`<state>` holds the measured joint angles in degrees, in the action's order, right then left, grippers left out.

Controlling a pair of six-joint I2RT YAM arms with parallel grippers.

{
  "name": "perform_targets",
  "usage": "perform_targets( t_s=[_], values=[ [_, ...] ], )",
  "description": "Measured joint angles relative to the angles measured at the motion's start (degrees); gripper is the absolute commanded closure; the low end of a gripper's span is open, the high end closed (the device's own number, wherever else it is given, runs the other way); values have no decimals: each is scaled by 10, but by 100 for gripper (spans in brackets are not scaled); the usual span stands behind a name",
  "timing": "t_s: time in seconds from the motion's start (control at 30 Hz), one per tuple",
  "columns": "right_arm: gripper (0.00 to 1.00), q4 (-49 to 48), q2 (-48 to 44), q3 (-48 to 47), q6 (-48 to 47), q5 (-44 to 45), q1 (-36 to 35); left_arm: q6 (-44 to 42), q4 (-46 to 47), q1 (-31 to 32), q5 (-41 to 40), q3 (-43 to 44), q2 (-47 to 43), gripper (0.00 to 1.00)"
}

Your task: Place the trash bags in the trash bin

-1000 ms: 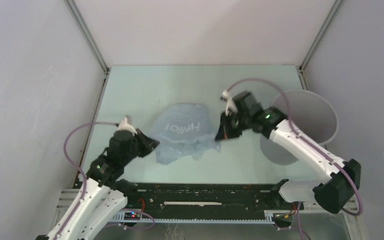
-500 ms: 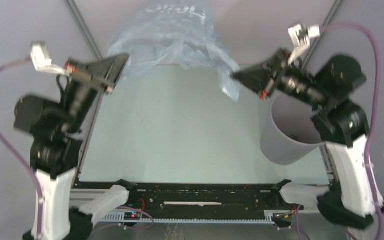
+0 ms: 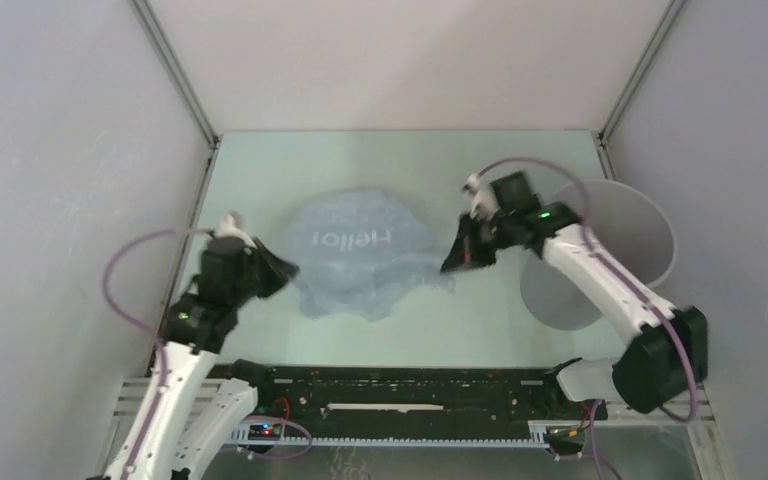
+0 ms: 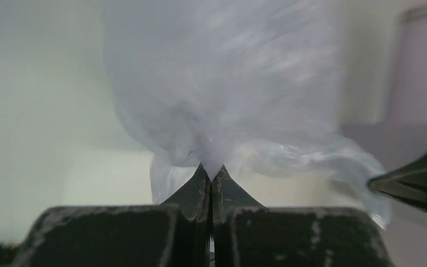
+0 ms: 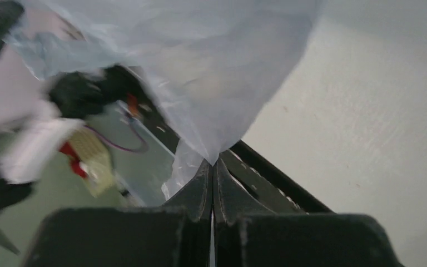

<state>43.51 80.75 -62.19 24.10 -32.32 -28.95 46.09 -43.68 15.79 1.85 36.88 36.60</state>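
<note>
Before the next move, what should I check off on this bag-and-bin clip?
1. Left pincer shut on the trash bag: ok.
2. Right pincer shut on the bag: ok.
3. Bag above the trash bin: not ok, it is spread left of the bin.
4. Bag lifted off the table: cannot tell.
5. Bin mouth unobstructed: cannot tell, the right arm crosses it.

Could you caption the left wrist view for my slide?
Left gripper pinching the pale blue trash bag, fingers closed.

On the trash bag point(image 3: 360, 262) — "Hello!"; letters mirrored.
</note>
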Motion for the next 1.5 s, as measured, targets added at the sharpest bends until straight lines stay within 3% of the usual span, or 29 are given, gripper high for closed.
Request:
perform_targets(
  t_s=[0.17, 0.27, 0.5, 0.7, 0.73, 0.8, 0.83, 1.23, 1.5],
  values=[
    [100, 4, -61, -170, 2, -76, 113, -56, -9, -29, 23, 312, 99, 100],
    [100, 15, -57, -241, -10, -107, 112, -79, -15, -29, 43, 395, 151, 100],
    [64, 55, -54, -206, -31, -107, 111, -80, -31, -30, 123, 397, 174, 100],
    [47, 84, -54, -172, -48, 56, 54, -37, 10, -30, 188, 336, 141, 100],
    [37, 87, -54, -172, -54, 97, 37, -31, 12, -30, 195, 331, 138, 100],
    [4, 89, -54, -172, -58, 135, 10, -24, 17, -30, 205, 330, 135, 100],
    [1, 88, -56, -169, -65, 164, -6, -21, 20, -30, 209, 330, 133, 100],
    [0, -23, -143, -25, -55, 270, -117, 5, 25, -30, 226, 330, 131, 100],
    [1, -111, -125, 101, -40, 225, -138, 6, 25, -30, 232, 330, 132, 100]
  ],
)
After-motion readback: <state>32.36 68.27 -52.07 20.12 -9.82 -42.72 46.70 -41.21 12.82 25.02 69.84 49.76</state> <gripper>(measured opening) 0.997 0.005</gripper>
